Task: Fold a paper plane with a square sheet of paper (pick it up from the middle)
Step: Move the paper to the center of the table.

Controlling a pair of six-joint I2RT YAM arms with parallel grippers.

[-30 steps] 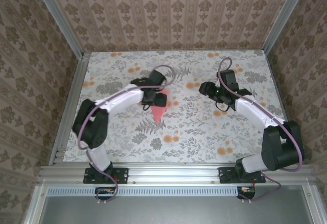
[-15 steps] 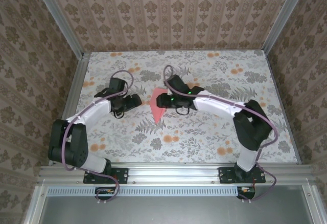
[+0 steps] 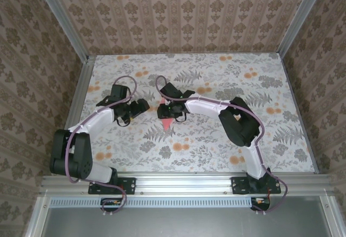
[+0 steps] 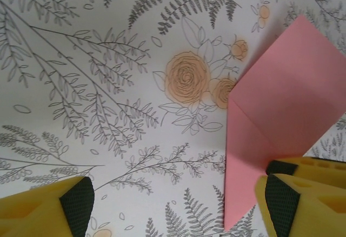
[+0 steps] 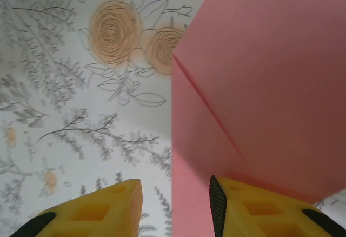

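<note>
The square sheet of paper (image 3: pixel 167 122), already folded to a pink pointed shape, lies near the middle of the flower-printed table (image 3: pixel 216 139) in the top view, its tip pointing toward the arm bases. The right gripper (image 3: pixel 166 110) sits directly over the paper's far part, hiding it. The left gripper (image 3: pixel 143 106) hangs just beside the paper on its left, apart from the right one.

At the left wrist, the paper (image 4: pixel 281 118) fills the right side of the picture, flat on the table with a crease running across it from an inner corner. The left gripper (image 4: pixel 173 199) is released: its fingers (image 4: pixel 75 202) stand wide apart with bare tablecloth between them, and the right-hand one overlaps the paper's lower edge.

At the right wrist, the paper (image 5: pixel 259 85) covers the right half, one diagonal crease showing. The right gripper (image 5: pixel 175 204) has its jaws parted, straddling the paper's left edge, clamped on nothing; one finger (image 5: pixel 238 210) is over the paper, the other over the cloth
</note>
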